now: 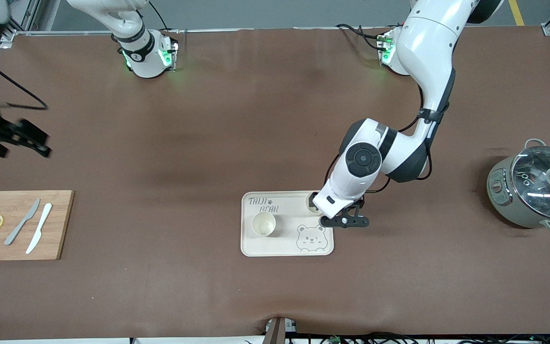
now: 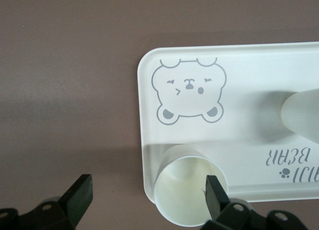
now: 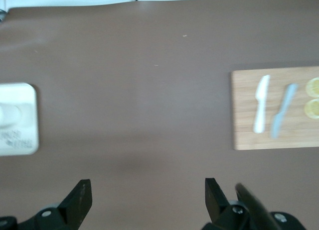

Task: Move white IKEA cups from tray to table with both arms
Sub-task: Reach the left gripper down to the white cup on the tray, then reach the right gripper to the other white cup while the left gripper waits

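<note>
1. In the lower middle of the front view sits the tray (image 1: 256, 247), on the table (image 1: 237, 124), with one white cup (image 1: 263, 224) standing open-mouthed below the lettering and a second cup (image 2: 185, 190) in the tray's upper right corner, mostly hidden there by the left arm.
2. The left gripper (image 2: 145, 199) hangs over that corner cup. In the left wrist view its jaws stand wide apart: one finger (image 2: 214, 195) shows over the cup's mouth, the other (image 2: 79, 194) over bare table off the tray's edge.
3. As I judge it, the step in hand is lining up on this cup. To do it well, shift the gripper so that the cup sits evenly between the two fingers, then lower straight down and close on the wall below the rim, without nudging the tray.
4. It holds nothing; whether the one finger touches the rim is hard to tell from this angle, probably not.
5. The right gripper (image 1: 22, 138), at the left edge of the front view, is moving fast over bare table above the cutting board (image 1: 17, 224); its jaws are spread and empty.
</note>
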Tool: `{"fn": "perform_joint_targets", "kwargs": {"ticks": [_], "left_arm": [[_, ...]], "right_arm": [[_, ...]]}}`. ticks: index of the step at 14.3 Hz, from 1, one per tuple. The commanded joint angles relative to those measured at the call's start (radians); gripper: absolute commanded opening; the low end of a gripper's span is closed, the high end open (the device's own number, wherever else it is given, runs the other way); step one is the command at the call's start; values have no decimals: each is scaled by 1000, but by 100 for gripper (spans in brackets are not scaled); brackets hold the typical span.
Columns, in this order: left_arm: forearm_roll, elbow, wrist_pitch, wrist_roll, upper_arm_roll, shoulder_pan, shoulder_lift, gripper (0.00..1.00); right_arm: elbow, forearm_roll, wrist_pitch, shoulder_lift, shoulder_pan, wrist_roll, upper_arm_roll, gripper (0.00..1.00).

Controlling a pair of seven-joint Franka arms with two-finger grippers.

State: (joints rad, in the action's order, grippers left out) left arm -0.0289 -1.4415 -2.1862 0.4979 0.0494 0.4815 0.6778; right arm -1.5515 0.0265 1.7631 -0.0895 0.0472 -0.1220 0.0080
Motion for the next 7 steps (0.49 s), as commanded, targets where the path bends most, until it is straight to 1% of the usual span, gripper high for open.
{"fn": "perform_joint_targets", "kwargs": {"ticks": [1,2,3,7], "left_arm": [[-26,-28,-35,24,-6,8,2,100],[-26,-57,-73,24,-6,8,0,100],[-25,-77,-102,27,-8,9,-1,100],[-38,-117,-132,51,-10,26,-3,100]], "right_arm": [[126,36,25,-171,92,-169,-3,100],[136,58,76,-205,120,-206,-6,100],[139,59,132,-243,156,-241,-5,100],[140,62,303,-346,268,-405,-6,100]]}}
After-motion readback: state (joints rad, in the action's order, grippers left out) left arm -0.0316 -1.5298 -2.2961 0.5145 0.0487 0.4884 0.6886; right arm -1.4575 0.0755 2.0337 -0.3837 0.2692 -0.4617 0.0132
